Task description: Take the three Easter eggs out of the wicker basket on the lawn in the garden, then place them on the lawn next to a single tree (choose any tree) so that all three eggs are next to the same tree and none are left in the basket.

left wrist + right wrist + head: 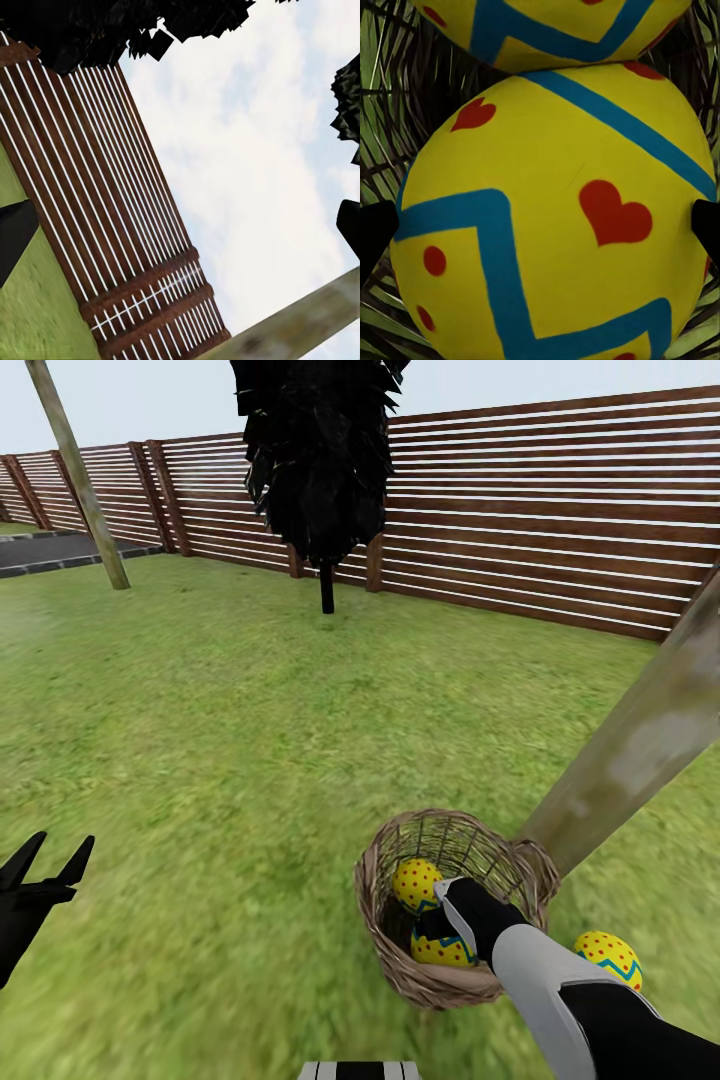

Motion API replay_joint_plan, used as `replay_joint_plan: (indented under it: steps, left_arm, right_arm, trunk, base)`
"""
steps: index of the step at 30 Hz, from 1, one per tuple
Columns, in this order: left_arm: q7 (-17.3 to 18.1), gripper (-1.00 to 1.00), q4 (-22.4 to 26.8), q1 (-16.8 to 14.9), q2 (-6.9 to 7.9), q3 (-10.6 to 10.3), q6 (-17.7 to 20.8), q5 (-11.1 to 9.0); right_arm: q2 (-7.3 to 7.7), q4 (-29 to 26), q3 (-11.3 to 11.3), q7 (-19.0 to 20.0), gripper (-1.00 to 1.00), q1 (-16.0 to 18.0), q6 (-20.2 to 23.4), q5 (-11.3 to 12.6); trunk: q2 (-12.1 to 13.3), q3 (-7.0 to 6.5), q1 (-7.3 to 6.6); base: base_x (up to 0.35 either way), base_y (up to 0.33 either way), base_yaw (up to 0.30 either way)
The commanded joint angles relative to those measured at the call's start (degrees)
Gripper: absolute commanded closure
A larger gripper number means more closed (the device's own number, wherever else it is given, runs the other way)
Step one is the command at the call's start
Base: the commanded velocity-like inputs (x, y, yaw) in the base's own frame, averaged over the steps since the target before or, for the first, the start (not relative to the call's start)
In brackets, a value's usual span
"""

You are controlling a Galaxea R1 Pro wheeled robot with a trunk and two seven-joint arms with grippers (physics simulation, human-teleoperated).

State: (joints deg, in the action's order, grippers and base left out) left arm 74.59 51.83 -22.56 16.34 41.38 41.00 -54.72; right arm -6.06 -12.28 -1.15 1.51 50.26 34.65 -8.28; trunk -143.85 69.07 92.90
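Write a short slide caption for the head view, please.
Right gripper reaches into the wicker basket holding two Easter eggs; a third egg lies on the lawn.

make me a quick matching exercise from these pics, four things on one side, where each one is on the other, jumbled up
Things:
1. right gripper
2. left gripper
3. egg beside the pale trunk
4. black-foliaged tree

Places:
A. by the slatted fence
B. on the lawn, outside the wicker basket
C. reaching into the basket, jaws either side of an egg
D. raised over bare grass, jaws apart

Pairs: 1-C, 2-D, 3-B, 4-A
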Motion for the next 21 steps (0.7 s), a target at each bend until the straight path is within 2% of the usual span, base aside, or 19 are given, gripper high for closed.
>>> replay_joint_plan:
  steps: [1,6,10,15,21]
  left_arm:
    - [0.1,-1.00,0.0,0.0,0.00,0.0,0.6,-0.1]
    - [0.1,-1.00,0.0,0.0,0.00,0.1,0.6,-0.1]
    - [0.1,-1.00,-0.1,0.0,0.00,0.1,0.6,-0.1]
    - [0.1,-1.00,0.0,0.0,0.00,0.1,0.6,-0.1]
    - [0.1,-1.00,0.0,0.0,0.00,0.1,0.6,-0.1]
  right_arm:
    - [-0.01,-0.1,-0.1,0.1,1.00,0.0,0.3,-0.4]
    - [-0.01,-0.1,-0.1,0.1,1.00,0.0,0.3,-0.4]
    - [-0.01,-0.1,-0.1,0.2,1.00,0.0,0.3,-0.4]
    - [-0.01,-0.1,-0.1,0.2,1.00,0.0,0.3,-0.4]
    - [-0.01,-0.1,-0.1,0.2,1.00,0.0,0.3,-0.4]
  trunk:
    - [0.0,-0.18,-0.04]
    - [0.0,-0.18,-0.04]
    - [0.0,-1.06,-0.14]
    - [0.0,-1.06,-0.14]
    - [0.1,-2.39,-0.30]
  base:
    - [0.000,0.000,0.000]
    - [0.000,0.000,0.000]
    - [0.000,0.000,0.000]
    - [0.000,0.000,0.000]
    - [0.000,0.000,0.000]
